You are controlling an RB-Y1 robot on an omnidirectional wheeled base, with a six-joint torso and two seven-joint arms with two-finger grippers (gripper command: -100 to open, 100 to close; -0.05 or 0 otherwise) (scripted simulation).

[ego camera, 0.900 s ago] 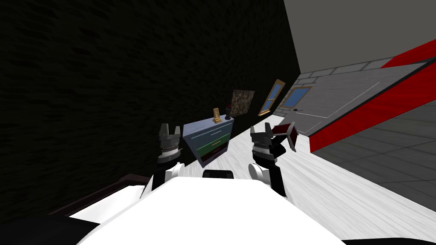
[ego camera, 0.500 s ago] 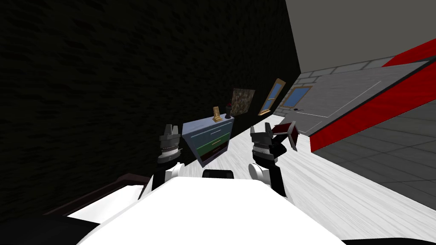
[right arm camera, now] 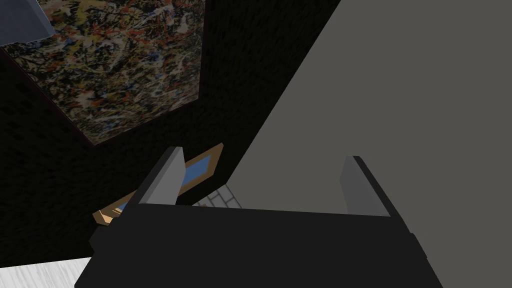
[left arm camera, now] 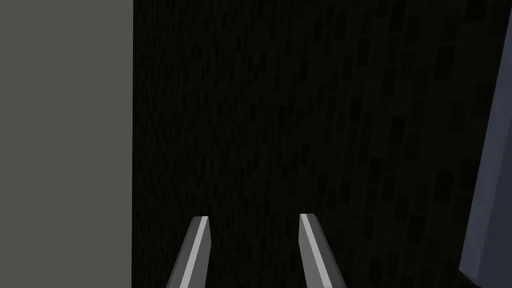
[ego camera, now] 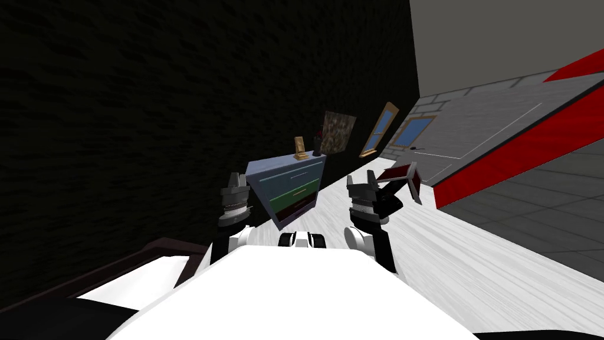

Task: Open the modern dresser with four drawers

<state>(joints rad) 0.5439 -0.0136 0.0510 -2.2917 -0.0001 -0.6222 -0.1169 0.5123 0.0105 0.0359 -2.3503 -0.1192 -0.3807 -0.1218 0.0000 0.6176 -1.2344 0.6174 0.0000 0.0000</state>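
Left hand [ego camera: 238,177] and right hand [ego camera: 360,178] hover spread before one four-drawer dresser [ego camera: 292,188].

Dresser [ego camera: 292,189] against dark wall [ego camera: 147,88], drawers shut.

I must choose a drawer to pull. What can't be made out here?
Head view: handles on the dresser are thin lines, too small to tell their shape.
Head view: the gold object on top, too small to identify.
Left wrist view: a grey-blue slab, cut off by the edge, perhaps the dresser's side.
Right wrist view: a grey-blue corner beside the painting, likewise cut off.
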